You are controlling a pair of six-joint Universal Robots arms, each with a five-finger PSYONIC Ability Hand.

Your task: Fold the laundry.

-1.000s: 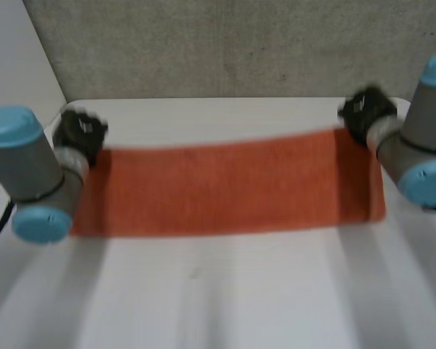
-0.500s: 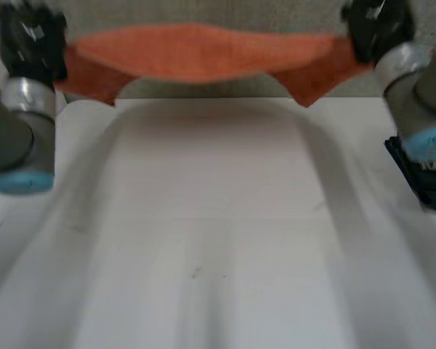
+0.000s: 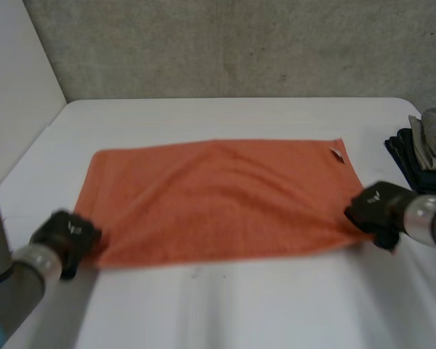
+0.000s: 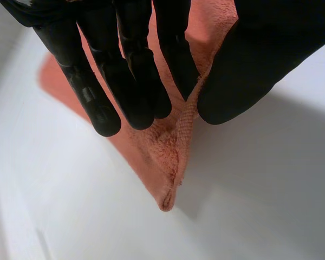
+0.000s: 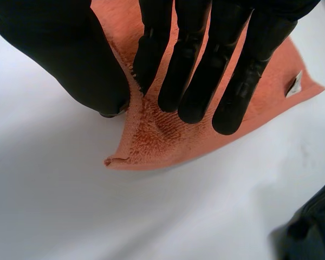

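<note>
Pinching towel (image 3: 218, 200) corners: left hand (image 3: 65, 234), right hand (image 3: 376, 206).

A bare robot test bench, as in a lab, is suggested: a plain white table (image 3: 240, 313) is backed by a rough grey speckled wall (image 3: 240, 51) and a white side panel (image 3: 14, 80). A stack of folded dark and grey clothes (image 3: 425, 149) is seen just beyond the right hand (image 3: 374, 207).

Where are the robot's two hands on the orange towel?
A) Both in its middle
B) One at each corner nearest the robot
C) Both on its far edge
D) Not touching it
B: the left hand pinches one near corner of the orange towel and the right hand pinches the other, with the towel spread flat on the table.
</note>
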